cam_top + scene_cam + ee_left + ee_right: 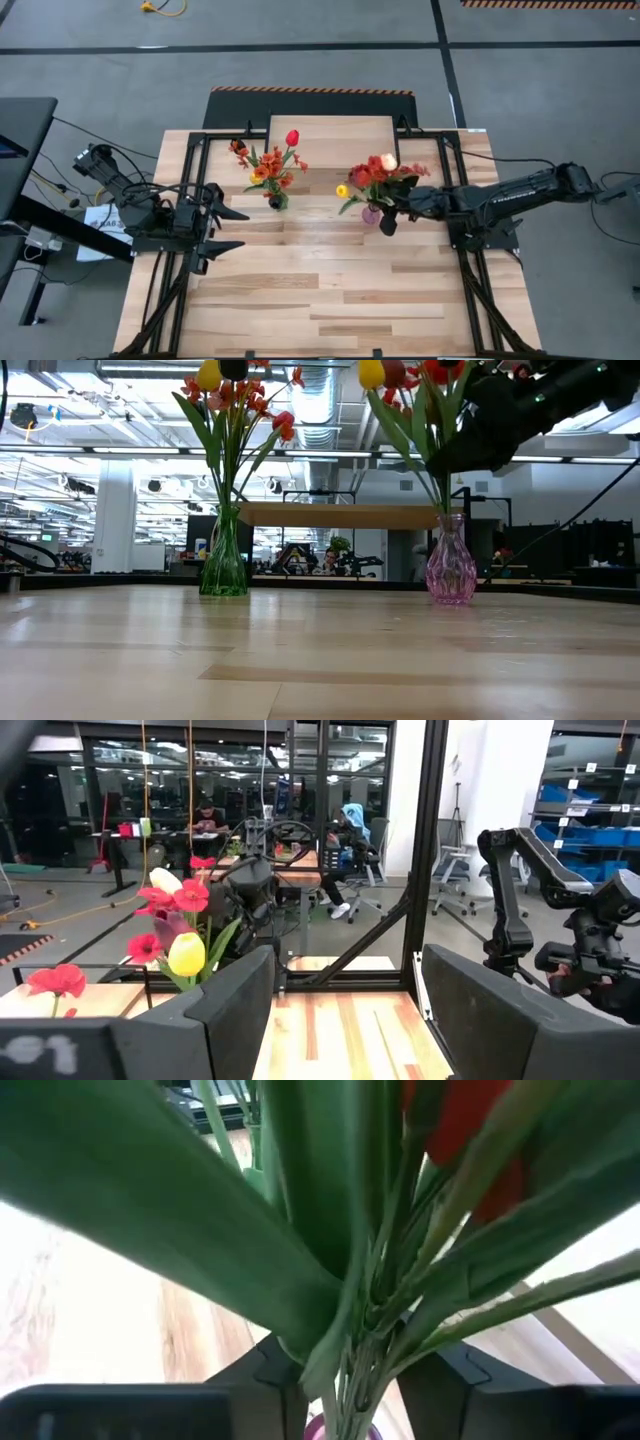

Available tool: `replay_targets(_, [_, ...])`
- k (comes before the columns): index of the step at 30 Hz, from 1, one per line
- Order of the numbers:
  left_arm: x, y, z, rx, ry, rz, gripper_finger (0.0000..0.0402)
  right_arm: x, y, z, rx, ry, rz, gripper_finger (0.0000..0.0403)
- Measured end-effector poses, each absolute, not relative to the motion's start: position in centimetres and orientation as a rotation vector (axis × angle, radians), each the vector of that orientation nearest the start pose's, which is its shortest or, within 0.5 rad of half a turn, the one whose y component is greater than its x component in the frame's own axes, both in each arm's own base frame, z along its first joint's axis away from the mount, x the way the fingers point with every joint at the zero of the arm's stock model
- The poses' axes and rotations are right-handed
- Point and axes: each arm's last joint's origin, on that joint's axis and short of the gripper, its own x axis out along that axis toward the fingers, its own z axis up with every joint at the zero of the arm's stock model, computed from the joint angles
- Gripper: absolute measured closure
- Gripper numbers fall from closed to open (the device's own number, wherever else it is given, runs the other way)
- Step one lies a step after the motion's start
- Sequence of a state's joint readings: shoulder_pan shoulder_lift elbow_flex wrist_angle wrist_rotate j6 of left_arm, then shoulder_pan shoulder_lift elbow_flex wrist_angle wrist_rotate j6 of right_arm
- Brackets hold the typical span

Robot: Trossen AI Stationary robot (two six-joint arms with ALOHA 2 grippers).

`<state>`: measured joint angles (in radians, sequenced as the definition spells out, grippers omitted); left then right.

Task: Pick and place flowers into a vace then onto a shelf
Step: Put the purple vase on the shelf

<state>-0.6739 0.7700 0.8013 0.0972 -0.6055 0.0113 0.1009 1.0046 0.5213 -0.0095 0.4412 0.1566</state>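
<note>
Flowers [378, 178] stand in your pink vase [451, 572]; your right gripper [392, 213] straddles their stems, grip unclear; left gripper [222, 229] waits open above the bench [330, 290].

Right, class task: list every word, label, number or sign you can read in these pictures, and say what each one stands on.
"01", possibly: white marking on the left end effector, blurred, so unsure.
Small labels on the blue storage bins: too small to read.
Printed sheet beside the table: too small to read.
Orange-black hazard stripes at the table's far edge: a warning sign, no words.
</note>
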Motion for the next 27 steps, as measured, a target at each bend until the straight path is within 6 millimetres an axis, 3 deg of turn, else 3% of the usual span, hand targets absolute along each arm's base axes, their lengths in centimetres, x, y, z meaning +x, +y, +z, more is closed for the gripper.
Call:
replay_targets(6, [13.9, -9.0, 36.7, -0.065, -0.103, -0.068, 0.0157, 20.5, 1.4, 22.2, 0.015, 0.445, -0.345, 0.0245])
replay_targets(17, [13.9, -9.0, 36.7, -0.066, -0.103, -0.068, 0.0157, 20.1, 1.7, 21.5, 0.036, 0.520, -0.347, 0.0142])
replay_targets(27, [13.9, -9.0, 36.7, -0.066, -0.103, -0.068, 0.0157, 19.8, 2.1, 21.1, 0.041, 0.566, -0.336, 0.0132])
